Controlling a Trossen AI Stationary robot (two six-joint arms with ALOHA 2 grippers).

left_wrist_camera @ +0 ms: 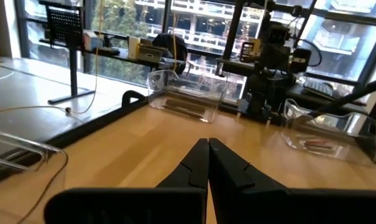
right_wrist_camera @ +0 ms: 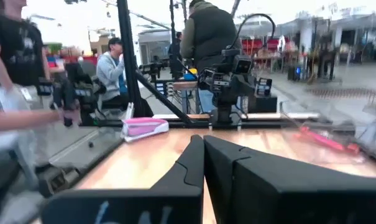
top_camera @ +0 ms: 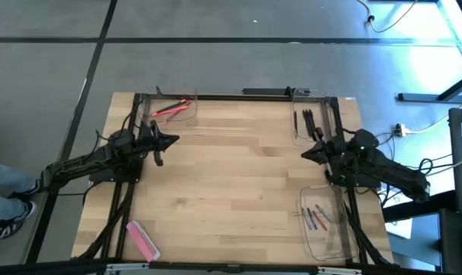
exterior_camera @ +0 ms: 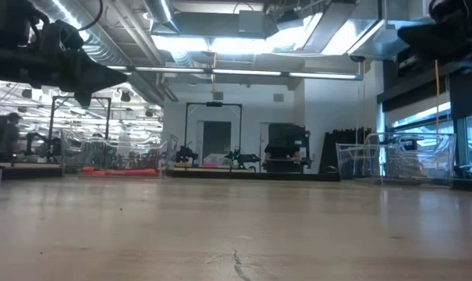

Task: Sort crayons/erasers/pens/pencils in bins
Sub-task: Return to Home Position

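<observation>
Hovering Above the Table, Both Claws Closed and Empty

The left gripper (top_camera: 172,140) hangs over the left side of the table (top_camera: 231,191). Its arm is folded low and reaches in from the left edge, with the tip pointing toward the middle. In the left wrist view its two dark fingers (left_wrist_camera: 194,168) meet at the tips with nothing between them. The right gripper (top_camera: 305,155) mirrors it over the right side, arm bent back toward the right edge and tip aimed inward. Its fingers (right_wrist_camera: 188,165) are likewise pressed together and hold nothing. The two grippers are well apart, with bare wood between them.

Seen from above, the pencils (top_camera: 172,109) lie in the top-left bin (top_camera: 182,121). The pens (top_camera: 307,121) lie side by side in the top-right bin (top_camera: 322,111), just beyond the right gripper. The crayons (top_camera: 315,218) lie in the bottom-right bin (top_camera: 322,244). A flat pink eraser (top_camera: 143,239) lies on the wood at the bottom-left corner, outside any bin.
</observation>
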